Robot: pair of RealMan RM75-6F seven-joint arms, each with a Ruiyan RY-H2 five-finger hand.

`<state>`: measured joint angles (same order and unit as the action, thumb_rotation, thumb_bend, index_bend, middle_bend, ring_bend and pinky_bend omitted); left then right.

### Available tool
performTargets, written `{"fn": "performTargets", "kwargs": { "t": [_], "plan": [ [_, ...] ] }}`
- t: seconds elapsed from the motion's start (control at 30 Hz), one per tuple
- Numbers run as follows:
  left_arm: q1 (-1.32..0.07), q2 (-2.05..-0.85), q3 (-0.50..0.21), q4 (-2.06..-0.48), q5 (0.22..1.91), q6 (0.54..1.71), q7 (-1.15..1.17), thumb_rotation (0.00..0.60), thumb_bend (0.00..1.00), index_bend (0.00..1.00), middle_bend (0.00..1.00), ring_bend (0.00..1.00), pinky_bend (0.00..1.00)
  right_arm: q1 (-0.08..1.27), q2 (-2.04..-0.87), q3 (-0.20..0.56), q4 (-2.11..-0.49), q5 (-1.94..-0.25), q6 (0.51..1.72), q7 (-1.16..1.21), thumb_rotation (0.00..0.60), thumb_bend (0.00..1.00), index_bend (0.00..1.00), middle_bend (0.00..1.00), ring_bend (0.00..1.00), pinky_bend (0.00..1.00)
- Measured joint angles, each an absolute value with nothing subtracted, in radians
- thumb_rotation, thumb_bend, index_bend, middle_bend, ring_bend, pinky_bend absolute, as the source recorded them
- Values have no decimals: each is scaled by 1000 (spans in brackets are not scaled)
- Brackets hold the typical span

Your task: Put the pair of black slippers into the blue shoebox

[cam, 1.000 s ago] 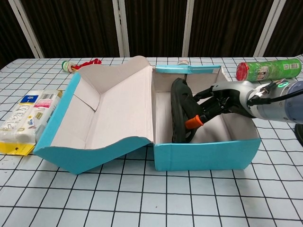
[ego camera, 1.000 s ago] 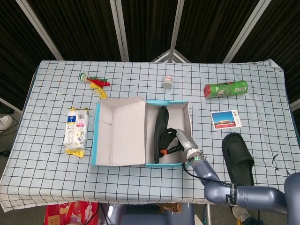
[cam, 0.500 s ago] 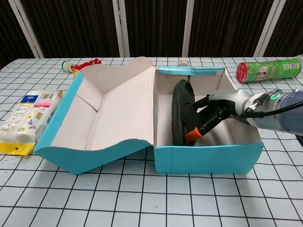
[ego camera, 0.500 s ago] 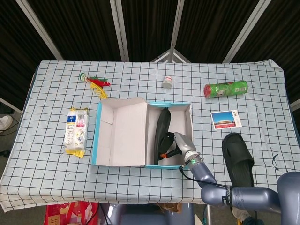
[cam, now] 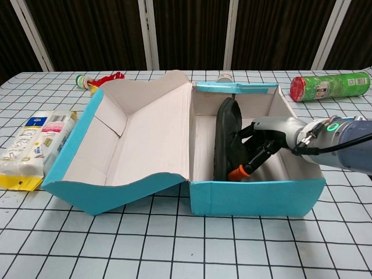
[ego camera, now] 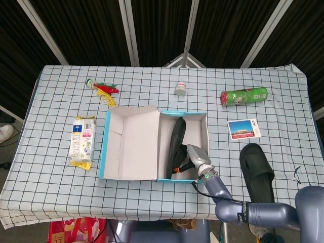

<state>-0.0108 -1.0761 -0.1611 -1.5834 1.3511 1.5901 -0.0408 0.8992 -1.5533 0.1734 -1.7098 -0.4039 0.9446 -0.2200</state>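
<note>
Slipper (cam: 228, 139) on edge in shoebox (cam: 256, 197), right hand (cam: 264, 145) gripping.

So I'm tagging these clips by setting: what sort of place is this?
Probably a lab or robot data-collection booth, not a home. A table under a checked cloth stands before black curtains on a metal frame, with unrelated props scattered around the blue shoebox: a green can and a postcard.

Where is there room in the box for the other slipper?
Inside the blue shoebox, bare floor shows right of the upright black slipper, but the right robot hand fills it now. The other slipper waits on the table.
</note>
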Motion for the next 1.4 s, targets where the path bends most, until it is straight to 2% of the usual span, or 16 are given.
{"fn": "performTargets", "kwargs": {
  "t": [0.4,0.73,0.8,1.0,1.07,1.4],
  "plan": [
    [-11,-1076,-163,-1583,1348,1589,-42,600,385,95,8,52,102,906,-1574,160,-1698,-396,964,-302,600,765,654,507,376,148],
    [-10,-1075,-163,-1582,1349,1589,-47,600,385,95,8,52,102,902,-1564,183,-1726,-402,953,-305,600,762,654,505,375,139],
    [-10,-1075,-163,-1582,1349,1589,-46,600,385,95,8,52,102,903,-1560,187,-1733,-403,951,-308,600,728,633,491,370,137],
    [-9,-1074,-162,-1582,1350,1590,-49,600,385,96,8,52,102,902,-1550,194,-1746,-394,936,-307,600,468,454,395,302,106],
    [-10,-1074,-163,-1581,1350,1590,-48,600,385,96,8,52,102,902,-1544,197,-1750,-390,926,-303,600,413,415,370,284,99],
    [-11,-1076,-161,-1583,1353,1589,-44,600,385,97,8,52,102,883,-1521,225,-1766,-398,904,-244,600,353,334,263,236,87]
  ]
}}
